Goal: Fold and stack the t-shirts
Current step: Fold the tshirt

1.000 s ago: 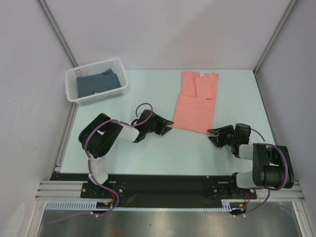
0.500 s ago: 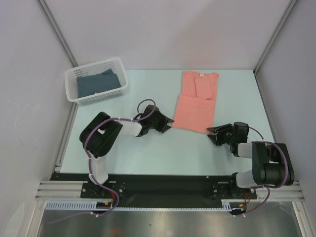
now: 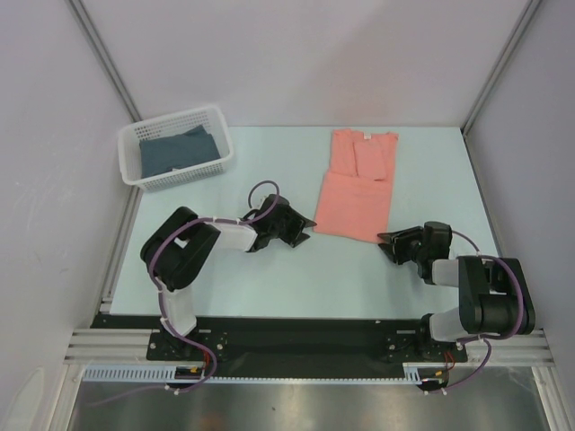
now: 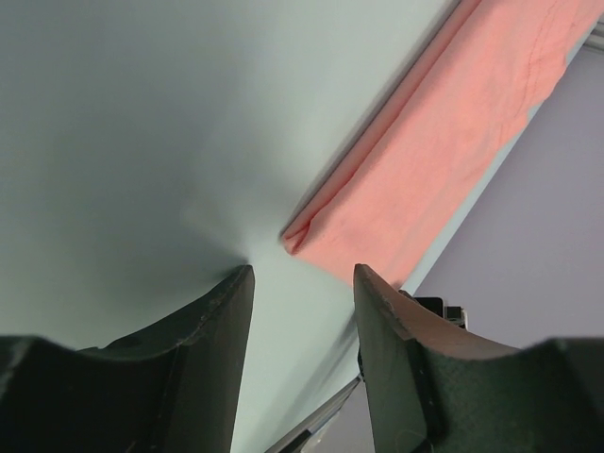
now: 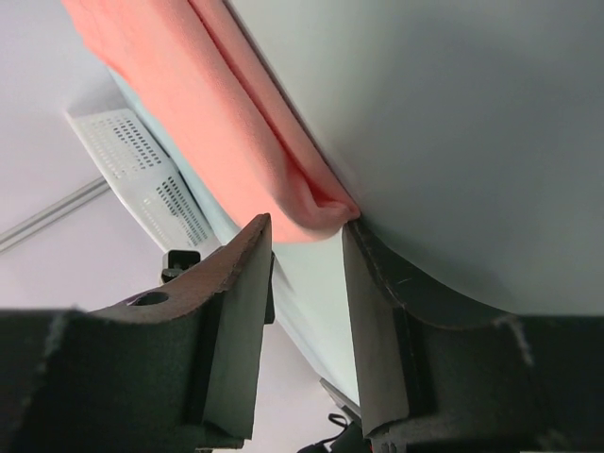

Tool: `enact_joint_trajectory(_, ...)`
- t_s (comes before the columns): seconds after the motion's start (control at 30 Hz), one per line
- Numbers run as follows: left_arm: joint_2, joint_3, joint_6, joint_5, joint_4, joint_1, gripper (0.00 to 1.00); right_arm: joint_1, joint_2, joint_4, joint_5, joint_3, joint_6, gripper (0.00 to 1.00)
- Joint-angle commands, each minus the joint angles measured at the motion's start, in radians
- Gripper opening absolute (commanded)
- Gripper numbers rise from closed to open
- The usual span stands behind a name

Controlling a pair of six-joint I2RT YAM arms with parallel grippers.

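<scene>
A salmon-pink t-shirt (image 3: 358,187), folded into a long strip with its sleeves turned in, lies on the pale table. My left gripper (image 3: 308,232) lies low on the table, open and empty, its tips just short of the shirt's near left corner (image 4: 300,236). My right gripper (image 3: 384,243) is open and empty, low at the shirt's near right corner (image 5: 326,209), one finger touching the folded hem. A dark blue t-shirt (image 3: 177,151) lies in the white basket (image 3: 224,136).
The white basket stands at the table's back left. Grey walls close in the table on the left, back and right. The arm bases sit on a black rail (image 3: 296,337) at the near edge.
My left gripper has stayed in about the same place by the shirt's near left corner. My right gripper has stayed in about the same place at the near right corner. The shirt has not moved.
</scene>
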Motion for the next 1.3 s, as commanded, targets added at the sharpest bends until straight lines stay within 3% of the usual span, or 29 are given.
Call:
enact_joint_trajectory(0.0,-0.004,0.001,-0.011,-0.019,-0.024,-0.008,0.53,0.008,0.001,0.013,0.035,0.029,0.011,0.41)
enact_joint_trajectory(0.53,0.083,0.128,-0.062,-0.028,-0.193,-0.011,0.47,0.008,-0.036,-0.025,0.044,0.038,-0.003,0.41)
enact_joint_trajectory(0.6,0.08,0.134,-0.057,-0.042,-0.199,-0.011,0.42,0.01,-0.041,-0.032,0.046,0.036,-0.001,0.41)
enact_joint_trajectory(0.63,0.085,0.136,-0.055,-0.041,-0.199,-0.011,0.32,0.011,-0.039,-0.032,0.046,0.035,0.0,0.41)
enact_joint_trajectory(0.77,0.093,0.139,-0.048,-0.038,-0.176,-0.011,0.17,0.025,-0.048,-0.047,0.06,0.035,0.008,0.41)
enact_joint_trajectory(1.0,0.093,0.137,-0.019,-0.013,-0.15,-0.011,0.09,0.036,-0.047,-0.056,0.109,0.03,0.069,0.41)
enact_joint_trajectory(1.1,0.097,0.14,-0.003,-0.012,-0.148,-0.009,0.0,0.037,-0.039,-0.055,0.109,0.036,0.074,0.41)
enact_joint_trajectory(1.27,0.109,0.145,0.012,-0.006,-0.127,-0.003,0.0,0.039,-0.025,-0.081,0.116,0.056,0.068,0.41)
